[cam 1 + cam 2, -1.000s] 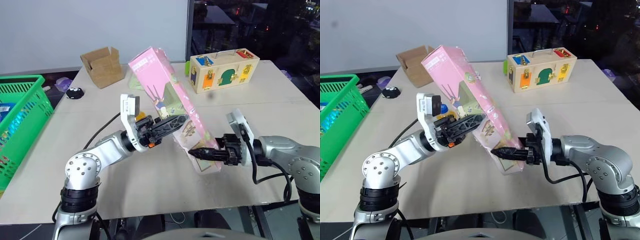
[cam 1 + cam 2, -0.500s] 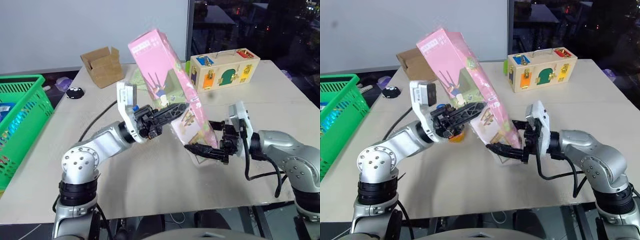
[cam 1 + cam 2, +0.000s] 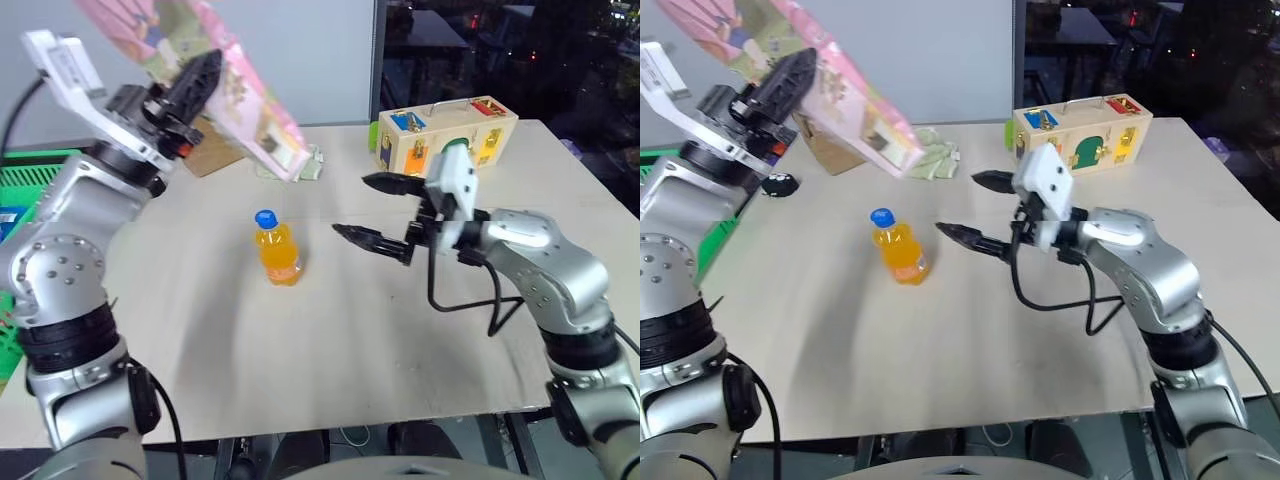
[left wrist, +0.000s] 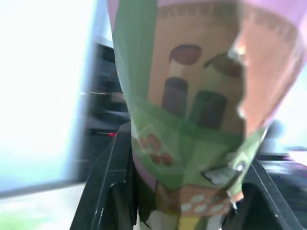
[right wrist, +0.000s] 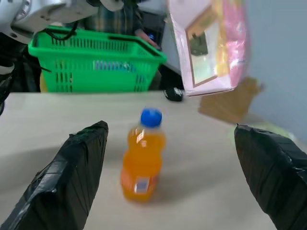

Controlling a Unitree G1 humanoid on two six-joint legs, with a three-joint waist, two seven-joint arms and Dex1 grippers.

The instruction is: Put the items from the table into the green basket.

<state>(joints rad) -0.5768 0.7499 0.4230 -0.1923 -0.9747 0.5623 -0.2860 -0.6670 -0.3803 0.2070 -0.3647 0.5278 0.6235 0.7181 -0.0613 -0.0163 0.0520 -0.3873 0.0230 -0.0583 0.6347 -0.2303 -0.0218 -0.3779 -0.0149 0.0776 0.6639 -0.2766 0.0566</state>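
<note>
Items we count: one carton [image 3: 240,85], one bottle [image 3: 277,247] | left claw [image 3: 200,75] raised, clamping carton; right claw [image 3: 375,212] level, wide

- The pink carton [image 3: 240,90] is looking like printed cardboard, its face catching a light sheen.
- The bottle [image 3: 277,250] is showing clear, glossy plastic over orange drink, under a smooth blue plastic cap.
- The table [image 3: 330,340] is appearing as pale, matt wood-look board.
- The green basket [image 5: 93,64] is reading as bright slotted plastic.
- At 11 o'clock from the bottle, the brown box [image 3: 830,152] is looking like dull corrugated cardboard.
- At 1 o'clock, the toy box [image 3: 448,138] is showing pale wood with painted panels.
</note>
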